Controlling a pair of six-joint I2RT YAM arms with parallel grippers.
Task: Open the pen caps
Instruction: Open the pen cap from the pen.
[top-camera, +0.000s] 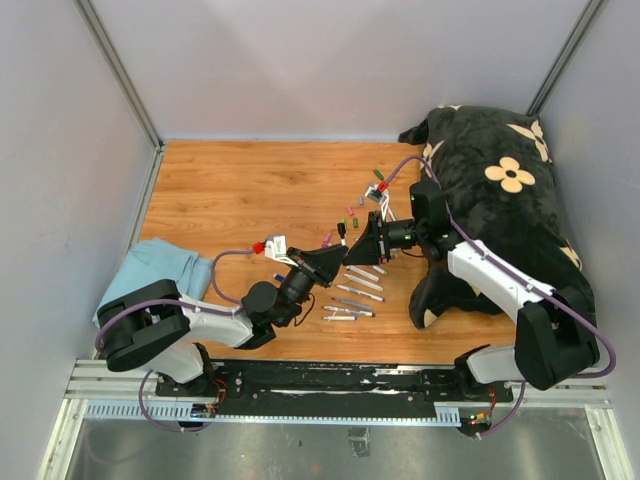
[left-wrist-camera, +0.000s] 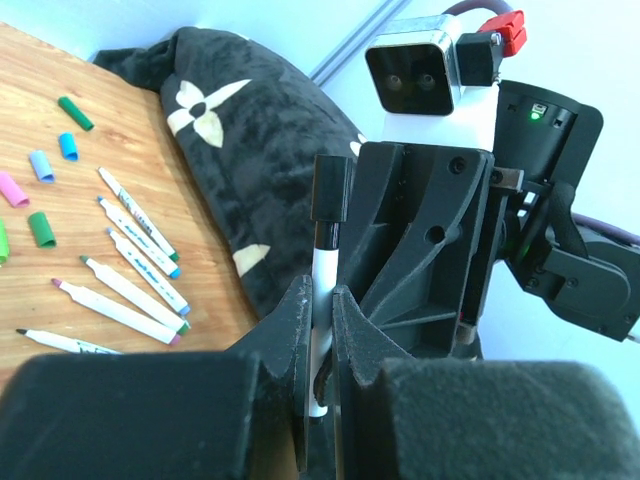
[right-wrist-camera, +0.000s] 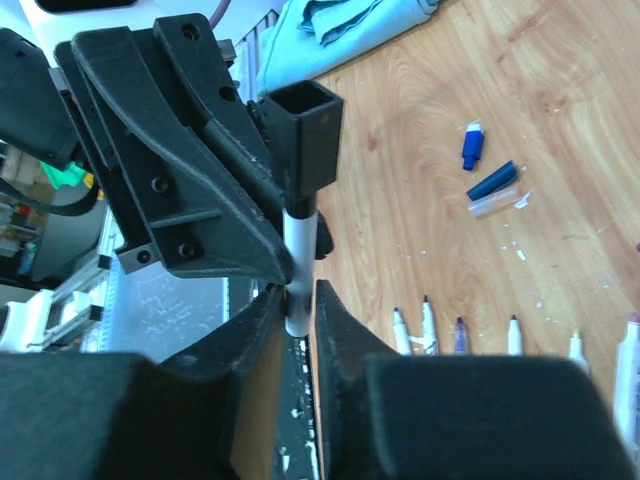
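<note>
A white pen with a black cap (top-camera: 341, 231) is held in the air between both grippers above the table's middle. My left gripper (left-wrist-camera: 322, 300) is shut on its white barrel (left-wrist-camera: 322, 265), with the black cap (left-wrist-camera: 330, 188) standing above the fingertips. My right gripper (right-wrist-camera: 300, 296) is closed on the same barrel (right-wrist-camera: 299, 240), below the square black cap (right-wrist-camera: 306, 134). In the top view the left gripper (top-camera: 336, 257) and right gripper (top-camera: 354, 246) meet tip to tip. Loose caps lie on the wood: green (left-wrist-camera: 75, 113), blue (left-wrist-camera: 68, 146), pink (left-wrist-camera: 10, 187), dark navy (right-wrist-camera: 493, 181).
Several uncapped white pens (top-camera: 360, 287) lie in a row in front of the grippers. A black cushion with cream flowers (top-camera: 505, 195) fills the right side, under the right arm. A light blue cloth (top-camera: 160, 265) lies at the left edge. Grey walls enclose the wooden table (top-camera: 230, 190).
</note>
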